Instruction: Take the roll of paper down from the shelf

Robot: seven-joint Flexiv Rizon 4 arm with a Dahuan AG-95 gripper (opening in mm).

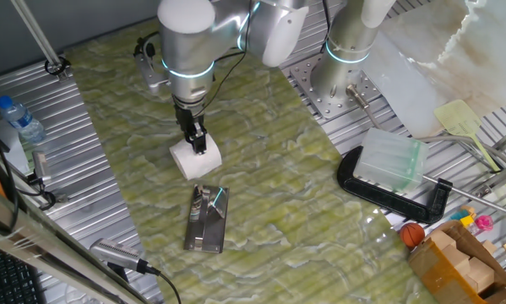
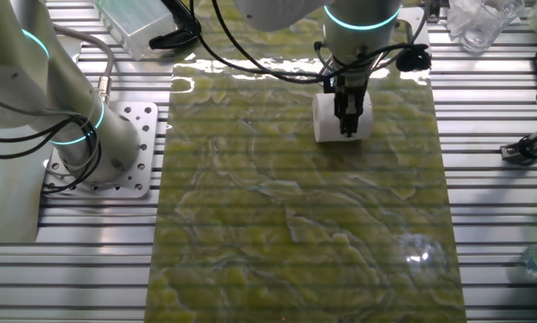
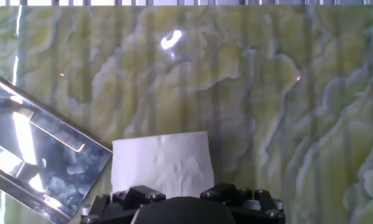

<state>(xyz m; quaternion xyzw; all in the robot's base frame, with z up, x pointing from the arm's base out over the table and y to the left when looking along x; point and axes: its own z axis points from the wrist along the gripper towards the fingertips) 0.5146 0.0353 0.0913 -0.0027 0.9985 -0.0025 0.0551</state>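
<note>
My pincer points down over the green marbled mat — fingers closed on the roll of paper, white, directly under me. Clear ribbed box far off to one side of me at the table edge — black clamp just beside it.

Green-yellow marbled mat laid over the ribbed metal table — glare spots are seen on it in all views. A clear ribbed plastic box is held in a black C-clamp to one side of the mat. A small orange ball and a cardboard box (contents not resolved) are noted near the clamp. A water bottle lies at the far edge — cap blue.
</note>
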